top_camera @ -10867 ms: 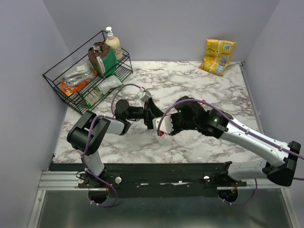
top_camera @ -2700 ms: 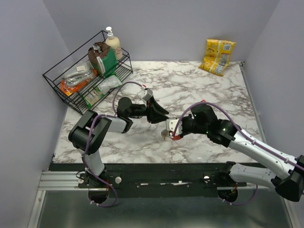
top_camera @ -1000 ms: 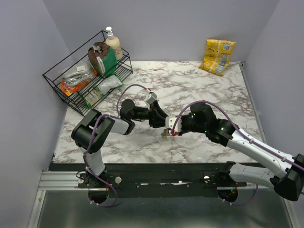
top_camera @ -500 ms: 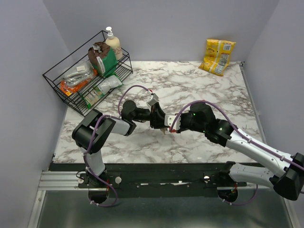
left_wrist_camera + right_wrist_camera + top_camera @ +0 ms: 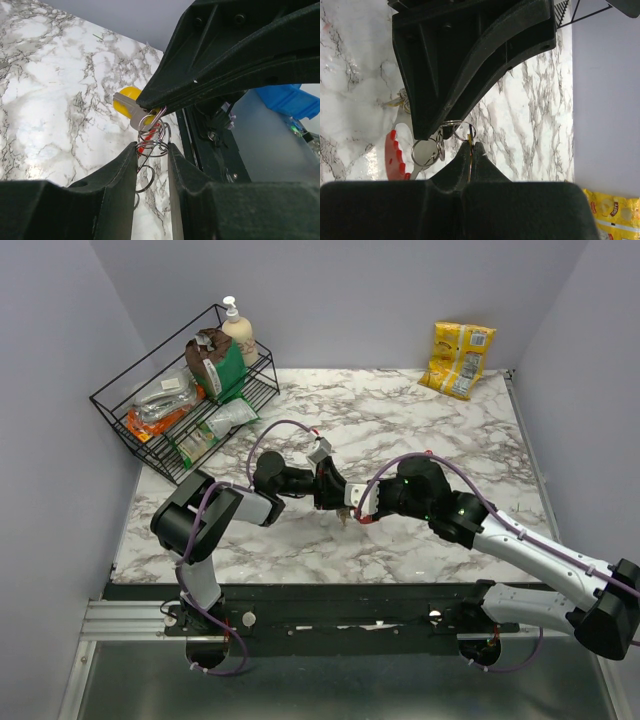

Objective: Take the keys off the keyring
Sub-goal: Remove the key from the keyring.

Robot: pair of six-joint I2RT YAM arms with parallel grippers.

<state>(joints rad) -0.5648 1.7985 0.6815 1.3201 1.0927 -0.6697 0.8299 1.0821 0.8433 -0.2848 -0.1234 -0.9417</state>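
Note:
Over the middle of the marble table my two grippers meet tip to tip. My right gripper (image 5: 471,145) is shut on the thin edge of a yellow-headed key (image 5: 127,102). From that key hangs the keyring (image 5: 154,142), a cluster of thin steel rings. My left gripper (image 5: 152,145) has closed in on it, both pads touching the top ring. Further rings (image 5: 426,152) and a red curved loop (image 5: 395,155) dangle below, with more keys (image 5: 400,103) half hidden behind the left fingers (image 5: 450,75). In the top view the bunch (image 5: 346,514) is tiny.
A black wire basket (image 5: 112,403) at the back left holds packets and a soap bottle (image 5: 237,330). A yellow snack bag (image 5: 458,358) lies at the back right. The black rail (image 5: 330,595) runs along the table's near edge.
The left jaws have narrowed around the rings. The right gripper has come slightly down, close to the left one, carrying the bunch with it.

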